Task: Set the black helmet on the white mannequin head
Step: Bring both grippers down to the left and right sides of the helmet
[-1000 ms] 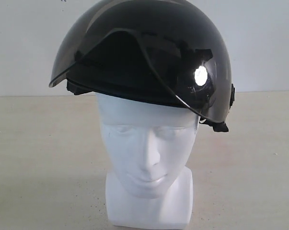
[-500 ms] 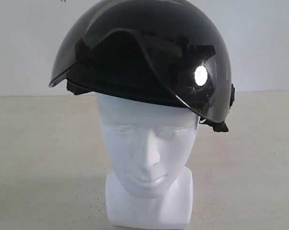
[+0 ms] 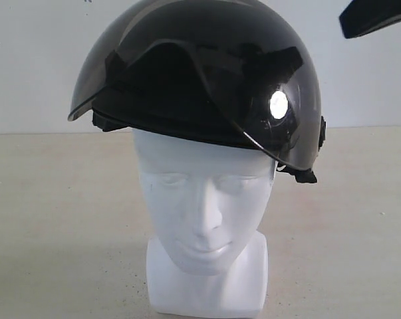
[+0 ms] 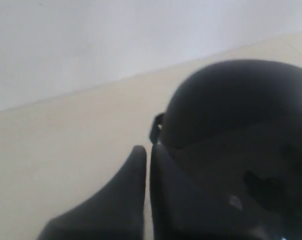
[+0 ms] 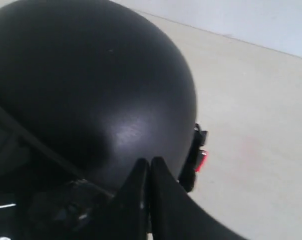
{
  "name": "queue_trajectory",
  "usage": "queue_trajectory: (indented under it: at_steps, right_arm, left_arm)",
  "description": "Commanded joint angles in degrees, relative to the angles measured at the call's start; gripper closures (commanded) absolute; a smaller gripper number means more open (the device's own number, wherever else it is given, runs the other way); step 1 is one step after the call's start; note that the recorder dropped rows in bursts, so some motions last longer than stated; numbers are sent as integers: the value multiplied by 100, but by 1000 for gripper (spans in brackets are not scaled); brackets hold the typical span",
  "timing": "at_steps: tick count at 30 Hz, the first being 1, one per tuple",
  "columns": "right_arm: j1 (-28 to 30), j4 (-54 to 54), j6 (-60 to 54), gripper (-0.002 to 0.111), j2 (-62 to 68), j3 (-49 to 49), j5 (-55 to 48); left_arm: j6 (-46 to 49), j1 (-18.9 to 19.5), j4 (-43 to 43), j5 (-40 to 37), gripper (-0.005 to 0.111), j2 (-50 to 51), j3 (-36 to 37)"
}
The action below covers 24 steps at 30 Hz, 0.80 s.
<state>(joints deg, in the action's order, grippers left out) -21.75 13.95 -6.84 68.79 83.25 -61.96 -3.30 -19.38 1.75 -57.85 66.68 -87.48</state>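
The black helmet (image 3: 207,73) sits on the white mannequin head (image 3: 203,212), its smoky visor (image 3: 280,126) raised over the brow and the face left bare. In the left wrist view the helmet's shell (image 4: 236,100) is close beside my left gripper (image 4: 148,152), which is shut and holds nothing. My right gripper (image 5: 149,164) is shut too, its tips just off the shell (image 5: 90,85) near the rear clip (image 5: 198,155). Dark blocky shapes (image 3: 280,63) show on the visor, reflections of my arms.
The head stands on a beige tabletop (image 3: 54,219) before a white wall (image 3: 27,60). A black part of an arm (image 3: 373,16) hangs at the upper right of the exterior view.
Dark reflections on the visor have grown and risen on both sides. A black arm part has come into view at the upper right. Helmet and head have stayed still.
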Motion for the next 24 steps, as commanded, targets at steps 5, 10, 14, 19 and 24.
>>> queue_trajectory:
  at_steps: [5, 10, 14, 19, 24]
  right_arm:
    - [21, 1371, -828, 108, 198, 34, 288]
    - [21, 1381, -882, 108, 173, 34, 737]
    - [21, 1439, -871, 108, 173, 34, 957]
    - [10, 1423, -983, 108, 173, 34, 1109]
    - [10, 1491, -1041, 108, 173, 34, 1282]
  left_arm:
    - [821, 224, 1256, -38, 102, 302, -325]
    - [1169, 224, 1507, 367, 102, 548, -333]
    - [1741, 224, 2073, 152, 102, 922, -333]
    - [2114, 224, 2478, 189, 102, 1286, -333]
    - [2310, 224, 2633, 327, 102, 1371, -321]
